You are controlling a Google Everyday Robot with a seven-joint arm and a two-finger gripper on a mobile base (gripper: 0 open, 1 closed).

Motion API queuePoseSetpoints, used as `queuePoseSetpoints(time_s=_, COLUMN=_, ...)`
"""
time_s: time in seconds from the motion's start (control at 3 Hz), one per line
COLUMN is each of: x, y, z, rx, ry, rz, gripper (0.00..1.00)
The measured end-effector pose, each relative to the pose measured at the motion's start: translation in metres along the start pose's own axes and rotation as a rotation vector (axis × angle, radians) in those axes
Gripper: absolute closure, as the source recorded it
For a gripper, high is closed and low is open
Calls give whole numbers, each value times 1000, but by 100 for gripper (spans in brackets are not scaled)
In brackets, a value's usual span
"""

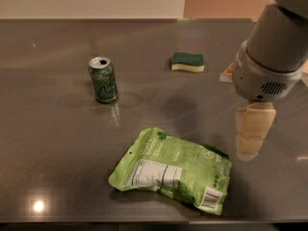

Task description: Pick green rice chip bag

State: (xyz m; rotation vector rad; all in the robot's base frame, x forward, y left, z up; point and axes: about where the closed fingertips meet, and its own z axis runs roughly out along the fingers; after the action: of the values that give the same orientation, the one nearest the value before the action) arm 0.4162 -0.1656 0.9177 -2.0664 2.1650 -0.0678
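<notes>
**Gripper off to the side of the bag, grasp not yet made**

Camera view: the green rice chip bag lies flat on the dark table, near its front edge, label and barcode facing up. The gripper hangs above the table just to the right of the bag's right end and apart from it. From this angle I cannot tell whether it is wide or narrow. It holds nothing. A green soda can stands upright well to the left, and a sponge sits further back. Both are well apart from the bag.

The risks I see come from the bag itself. It is flat and crinkly, so a descent onto its edge could pinch only a loose fold, which may slip out on the lift. A sideways approach could push it across the smooth surface, possibly toward the near edge.
</notes>
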Motion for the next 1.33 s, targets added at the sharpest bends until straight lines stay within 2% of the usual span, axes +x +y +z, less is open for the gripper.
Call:
queuePoseSetpoints(time_s=0.67, x=-32, y=37, z=37, rx=-154, ry=-25, rz=-44, gripper=0)
queuePoseSetpoints(time_s=1.0, x=-46, y=52, z=47, rx=-196, ry=-48, rz=-58, gripper=0)
queuePoseSetpoints(time_s=1.33, x=-51, y=64, z=56, rx=-207, ry=-72, rz=-55, gripper=0)
